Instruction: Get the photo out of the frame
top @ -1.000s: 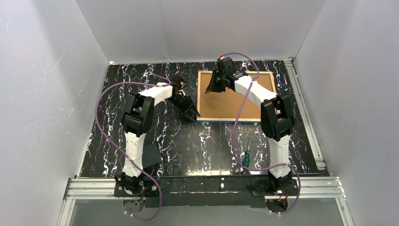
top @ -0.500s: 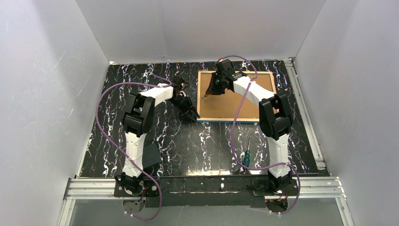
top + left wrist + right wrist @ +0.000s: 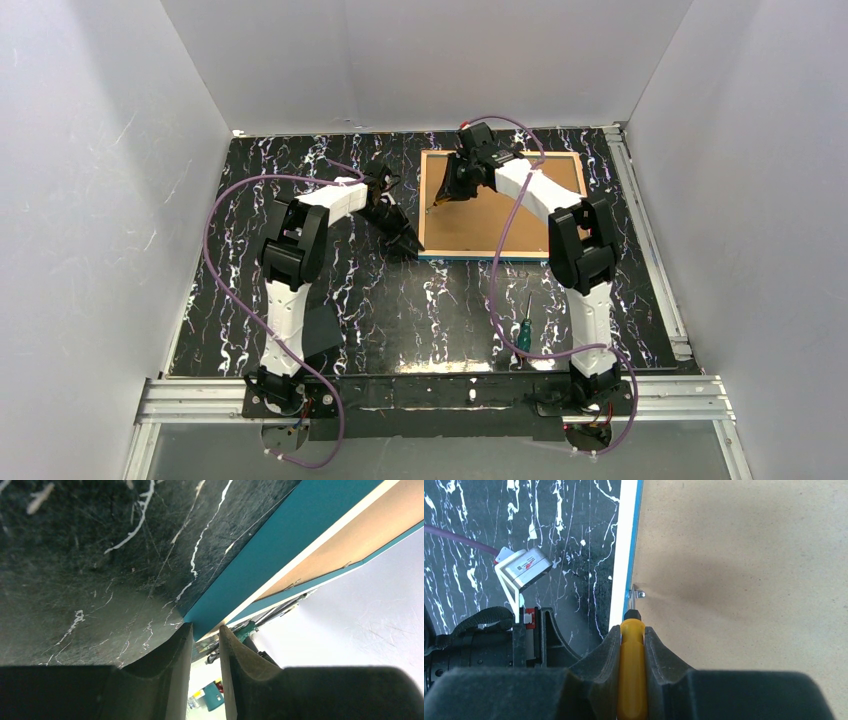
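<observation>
Black marbled worktop (image 3: 400, 300) carrying frame (image 3: 480, 256) at far right-centre, brown backing board (image 3: 470, 225) facing up. Right wrist view alone showing right gripper (image 3: 631, 630) fingers clamping yellow-handled tool (image 3: 631, 680) beside metal clip (image 3: 639, 594) on frame's left edge. Left wrist view showing left gripper (image 3: 206, 629) fingers narrow at near-left corner; gripping or not, cannot tell.

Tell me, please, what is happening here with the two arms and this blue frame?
The frame lies face down, its brown backing board up; the photo is not visible. The right gripper is shut on a yellow-handled tool, tip at a small metal tab on the frame's left edge. The left gripper sits at the frame's near left corner; whether it pinches it is unclear. A green-handled screwdriver lies on the table.
</observation>
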Available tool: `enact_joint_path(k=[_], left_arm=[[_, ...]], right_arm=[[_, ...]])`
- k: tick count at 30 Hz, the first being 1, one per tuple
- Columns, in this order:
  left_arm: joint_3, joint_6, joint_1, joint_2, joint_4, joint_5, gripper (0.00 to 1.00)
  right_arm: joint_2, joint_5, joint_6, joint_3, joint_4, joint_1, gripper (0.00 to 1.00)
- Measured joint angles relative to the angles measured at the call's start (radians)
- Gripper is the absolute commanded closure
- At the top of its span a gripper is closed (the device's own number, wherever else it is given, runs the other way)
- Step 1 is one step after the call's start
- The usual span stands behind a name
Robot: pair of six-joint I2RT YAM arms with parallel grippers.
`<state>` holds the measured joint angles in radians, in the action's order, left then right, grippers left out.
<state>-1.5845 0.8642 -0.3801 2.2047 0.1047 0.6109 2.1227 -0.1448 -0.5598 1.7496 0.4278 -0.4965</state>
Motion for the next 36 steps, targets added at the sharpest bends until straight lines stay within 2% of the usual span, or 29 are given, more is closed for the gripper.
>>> enact_joint_path(k=[7,13,24,27,30,36], left_arm=[[-0.002,-0.002,0.000,0.001,0.006,0.000,0.77],[-0.014,-0.009,0.004,0.014,0.018,0.008,0.77],[-0.018,-0.028,0.003,0.015,0.025,0.006,0.75],[-0.019,-0.046,0.000,0.013,0.027,0.001,0.70],[-0.019,-0.068,-0.004,0.007,0.037,-0.014,0.61],[-0.011,-0.109,-0.021,-0.029,0.078,-0.066,0.27]], right_arm=[[0.032,-0.023,0.042,0.070,0.072,-0.002,0.99],[0.033,0.019,0.071,0.101,0.146,-0.023,0.99],[-0.001,0.073,0.098,0.092,0.194,-0.038,0.99],[-0.125,0.135,0.105,-0.025,0.235,-0.039,0.99],[-0.340,0.211,0.113,-0.201,0.267,-0.038,0.99],[-0.790,0.300,0.102,-0.497,0.280,-0.024,0.99]])
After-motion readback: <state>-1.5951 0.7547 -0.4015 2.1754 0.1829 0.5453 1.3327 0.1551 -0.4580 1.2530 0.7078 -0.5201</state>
